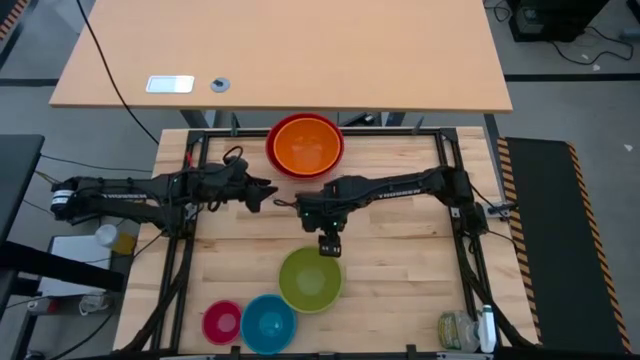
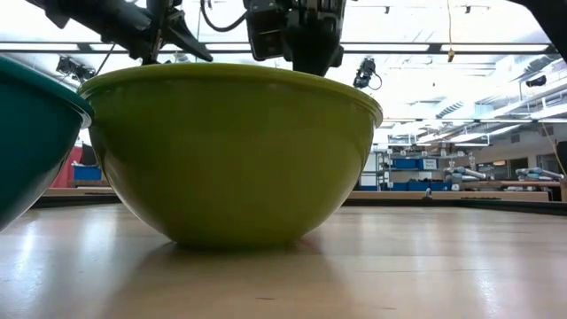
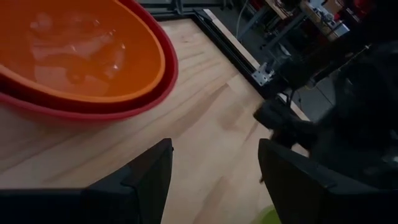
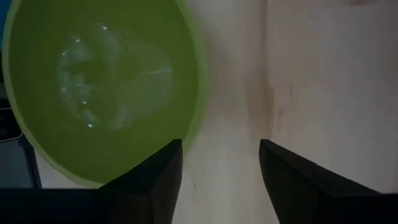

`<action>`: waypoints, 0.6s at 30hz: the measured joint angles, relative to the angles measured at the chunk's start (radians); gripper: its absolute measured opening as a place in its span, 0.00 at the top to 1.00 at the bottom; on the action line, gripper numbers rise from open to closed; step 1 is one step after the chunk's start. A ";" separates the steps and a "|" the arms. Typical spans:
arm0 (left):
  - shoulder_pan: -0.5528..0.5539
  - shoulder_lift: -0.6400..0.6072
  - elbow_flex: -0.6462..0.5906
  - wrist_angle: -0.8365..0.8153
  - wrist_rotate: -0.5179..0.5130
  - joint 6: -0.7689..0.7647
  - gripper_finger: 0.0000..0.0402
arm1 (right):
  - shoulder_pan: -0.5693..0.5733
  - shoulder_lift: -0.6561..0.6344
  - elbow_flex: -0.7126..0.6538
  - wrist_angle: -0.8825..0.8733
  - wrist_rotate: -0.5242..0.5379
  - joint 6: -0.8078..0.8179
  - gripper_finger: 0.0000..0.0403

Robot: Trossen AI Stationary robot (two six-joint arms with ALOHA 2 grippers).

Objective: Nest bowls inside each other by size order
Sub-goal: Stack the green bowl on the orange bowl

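Nearest the low camera: lime green bowl (image 2: 230, 151), upright on the worktop (image 1: 400, 250), filling most of that view, with the blue bowl (image 2: 31, 133) crowding in at its left. Near edge of the worktop: pink bowl (image 1: 222, 322) leftmost, blue just right of it and apparently touching the green one's rim. Far edge, centre: orange bowl (image 1: 305, 146) already seated inside the red bowl (image 1: 274, 152), only a thin red rim showing around it. Two largest thus nested; green next by size, hence the attention on it.

Right gripper (image 1: 329, 246) directly above the far rim of the green bowl, pointing down, jaws half open and empty, one to either side of the rim line in the wrist view. Probably lined up that way to pinch the wall of the bowl, since a glossy round bowl offers no other hold.

Left gripper (image 1: 268, 191) parked left of centre, near the red-and-orange stack, jaws part open and empty. Likely kept back to leave the path from green bowl to stack free.
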 joint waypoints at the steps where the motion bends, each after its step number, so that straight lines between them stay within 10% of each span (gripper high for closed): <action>1: 0.004 0.000 0.000 0.000 0.000 0.009 0.40 | 0.005 0.000 -0.006 0.008 0.000 0.006 0.43; 18: 0.066 -0.022 0.000 0.114 0.011 0.031 0.40 | 0.055 0.000 -0.163 0.167 0.029 0.145 0.39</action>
